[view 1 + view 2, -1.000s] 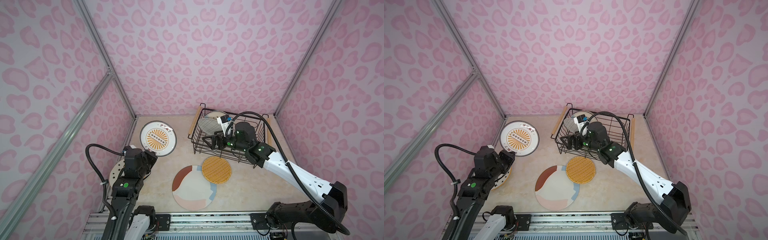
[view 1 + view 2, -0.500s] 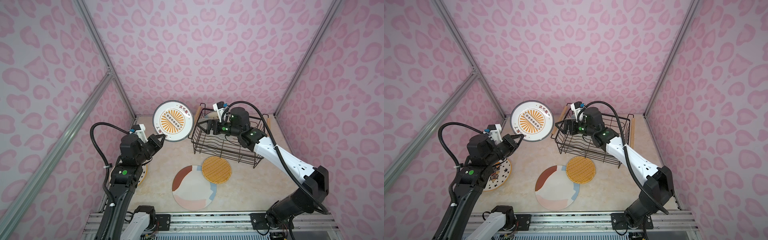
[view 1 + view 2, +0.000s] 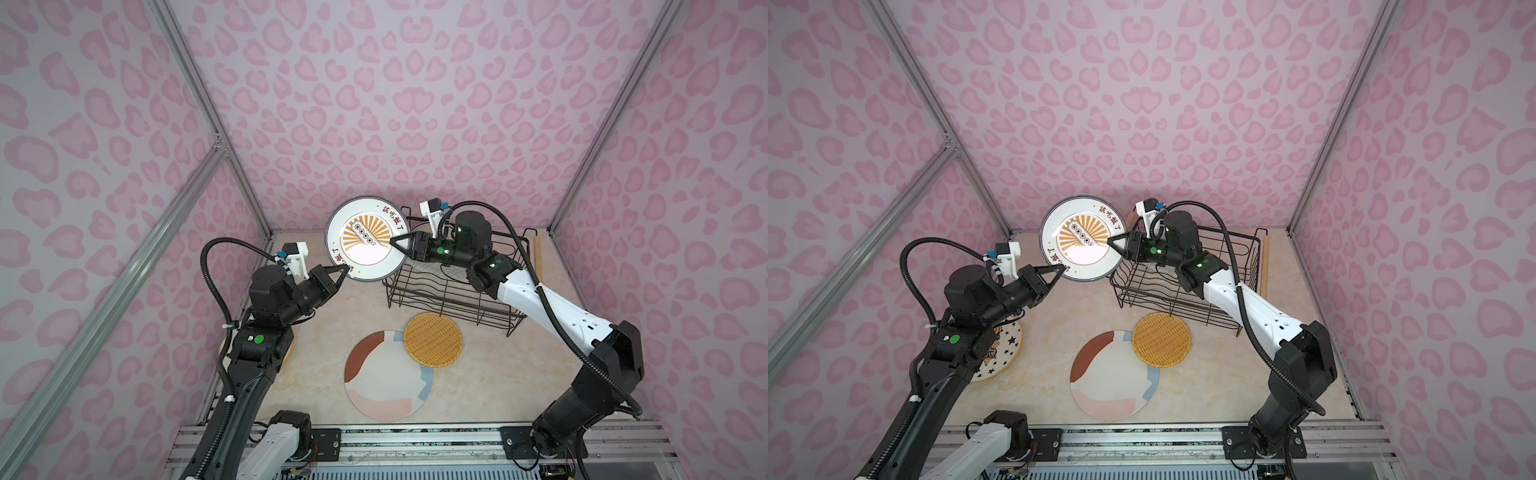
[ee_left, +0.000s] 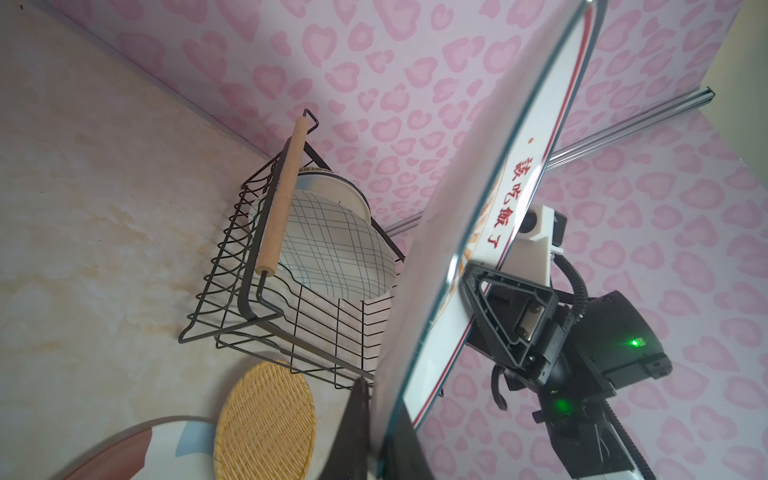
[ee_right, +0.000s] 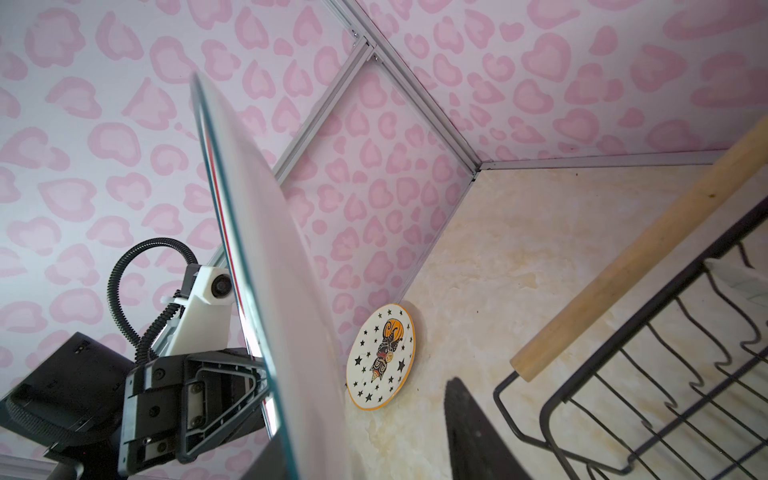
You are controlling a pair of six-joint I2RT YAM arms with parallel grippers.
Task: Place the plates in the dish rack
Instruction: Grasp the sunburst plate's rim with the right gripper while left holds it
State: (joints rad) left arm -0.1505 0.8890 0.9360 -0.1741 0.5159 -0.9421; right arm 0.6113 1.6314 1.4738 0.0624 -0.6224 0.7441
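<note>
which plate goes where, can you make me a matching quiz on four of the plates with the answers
Plates:
1. sunburst plate
2. grid plate
3. woven plate
4. star plate

Places:
A. on the table, partly beneath the left arm
B. in the dish rack
C. lying over the pastel plate's edge
D. gripped in the air by the left gripper

Pairs: 1-D, 2-B, 3-C, 4-A

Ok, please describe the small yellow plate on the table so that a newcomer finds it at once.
Find the black wire dish rack at the back right of the table. In front of it lies a small plate, overlapping the bigger pastel-patch plate. It alone has a yellow basket-weave surface.
</note>
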